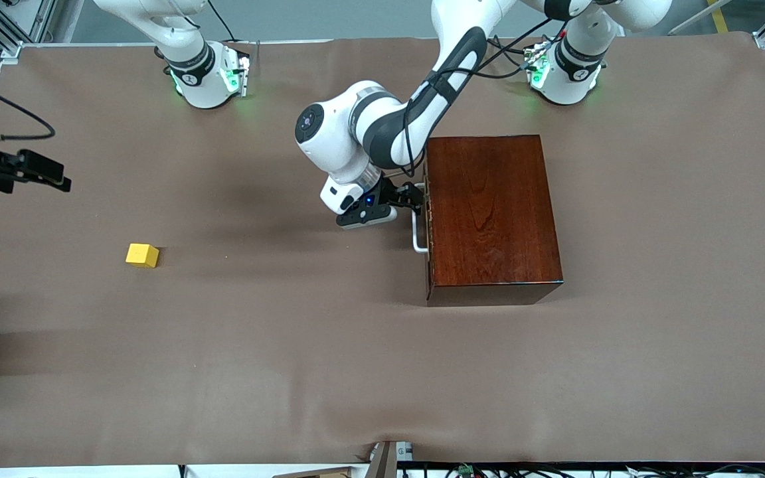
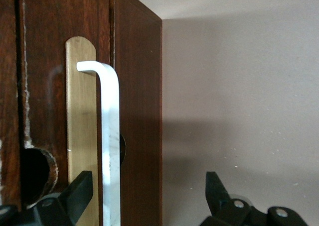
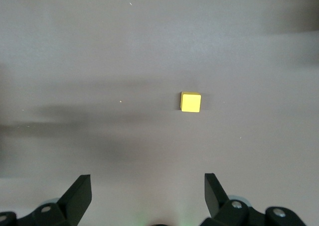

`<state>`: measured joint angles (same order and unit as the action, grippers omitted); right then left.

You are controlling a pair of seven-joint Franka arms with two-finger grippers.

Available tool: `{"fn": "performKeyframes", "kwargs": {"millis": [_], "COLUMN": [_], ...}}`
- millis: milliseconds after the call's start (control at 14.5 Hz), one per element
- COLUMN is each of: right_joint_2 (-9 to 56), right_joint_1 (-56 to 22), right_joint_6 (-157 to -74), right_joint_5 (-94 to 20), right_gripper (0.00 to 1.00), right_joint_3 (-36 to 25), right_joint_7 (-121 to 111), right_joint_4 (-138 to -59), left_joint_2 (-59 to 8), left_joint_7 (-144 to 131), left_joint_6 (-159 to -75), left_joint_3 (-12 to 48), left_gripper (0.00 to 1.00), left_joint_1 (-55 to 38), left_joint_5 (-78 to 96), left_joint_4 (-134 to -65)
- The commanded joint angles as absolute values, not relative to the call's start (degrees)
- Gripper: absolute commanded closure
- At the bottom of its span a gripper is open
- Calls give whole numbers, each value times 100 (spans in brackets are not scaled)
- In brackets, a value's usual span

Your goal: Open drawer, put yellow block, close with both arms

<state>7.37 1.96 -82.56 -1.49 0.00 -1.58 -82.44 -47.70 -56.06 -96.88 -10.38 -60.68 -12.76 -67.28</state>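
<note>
The dark reddish-brown box [image 1: 492, 212] sits toward the left arm's end of the table with its drawer pushed in. The white bar handle [image 1: 417, 234] stands out from the drawer front. My left gripper [image 1: 409, 198] is open at that handle. In the left wrist view the bar [image 2: 110, 136] runs between the two spread fingers of the left gripper [image 2: 149, 186], nearer one finger, and neither pinches it. The yellow block [image 1: 142, 255] lies on the brown cloth toward the right arm's end. My right gripper [image 3: 148, 186] hangs open well above the cloth, with the block [image 3: 190, 102] below it.
A brass plate [image 2: 82, 111] backs the handle, with a round hole [image 2: 35, 171] in the wood beside it. My black right gripper with a cable [image 1: 24, 169] juts in at the edge of the view, toward the right arm's end. Brown cloth [image 1: 289, 332] covers the table.
</note>
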Motion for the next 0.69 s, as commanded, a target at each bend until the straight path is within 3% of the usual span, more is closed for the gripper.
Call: {"fn": "performKeyframes", "kwargs": {"millis": [0, 620], "right_joint_2": [949, 1300], "right_joint_1": [290, 386], "right_joint_6": [-8332, -8631], "right_joint_5": [-211, -193], "right_gripper": [0, 0], "right_joint_3": [18, 9], "right_joint_7": [-167, -132], "right_joint_4": [-8209, -8227], "left_joint_2": [-4930, -5054], "left_joint_7": [-5905, -6160], "left_joint_6": [-9712, -10247], "left_joint_3": [-1046, -1011], "left_gripper": [0, 0], "left_joint_1": [-6047, -6029], "left_joint_5": [-1406, -1380], "left_joint_4": [-6530, -6504]}}
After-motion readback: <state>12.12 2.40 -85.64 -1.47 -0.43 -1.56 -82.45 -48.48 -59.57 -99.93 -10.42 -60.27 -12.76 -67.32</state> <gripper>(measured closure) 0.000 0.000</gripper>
